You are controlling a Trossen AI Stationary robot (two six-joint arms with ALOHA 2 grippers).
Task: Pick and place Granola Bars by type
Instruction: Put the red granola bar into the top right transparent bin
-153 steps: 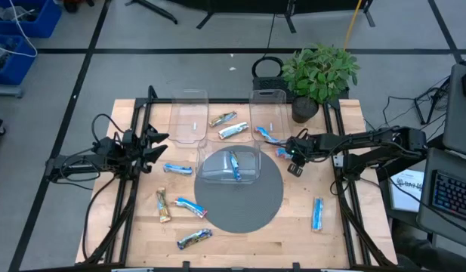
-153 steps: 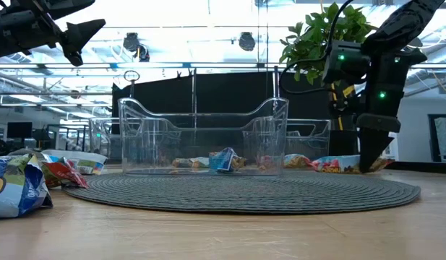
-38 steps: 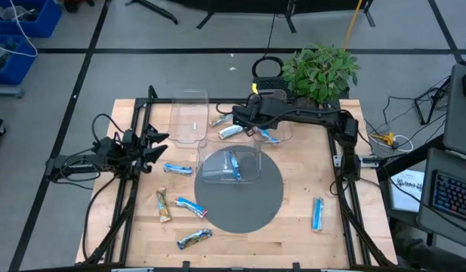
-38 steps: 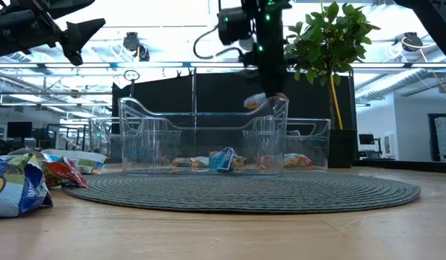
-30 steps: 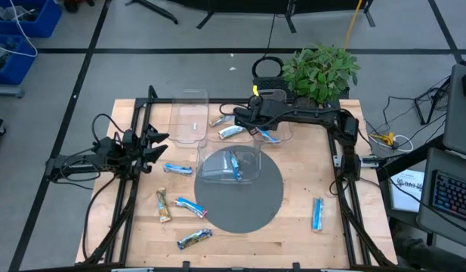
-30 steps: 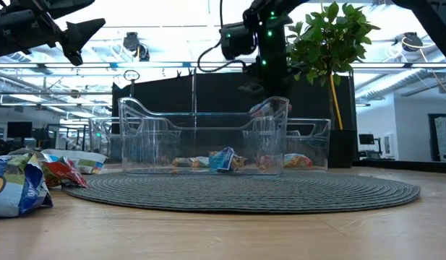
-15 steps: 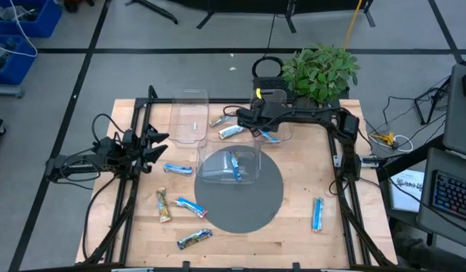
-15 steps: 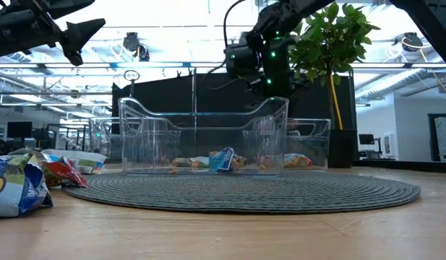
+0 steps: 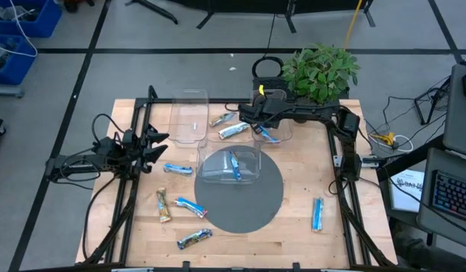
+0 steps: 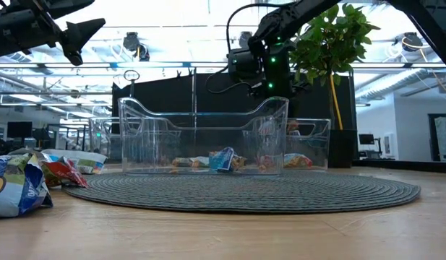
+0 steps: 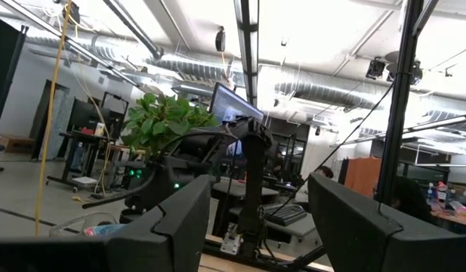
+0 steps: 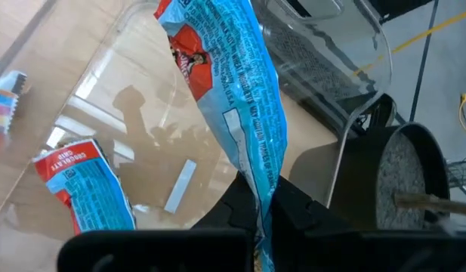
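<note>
A blue granola bar (image 12: 231, 98) is clamped by the right gripper (image 12: 261, 202); its lower end is hidden between the fingers. The left gripper (image 11: 257, 219) is held apart.

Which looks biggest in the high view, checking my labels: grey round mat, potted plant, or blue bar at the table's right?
1. Grey round mat.
2. Potted plant, raised nearer the camera.
3. Blue bar.

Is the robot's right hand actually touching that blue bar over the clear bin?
Touching. The right wrist view shows the right hand shut on the blue bar, its end pinched between the dark fingers, hanging over the clear bin.
</note>
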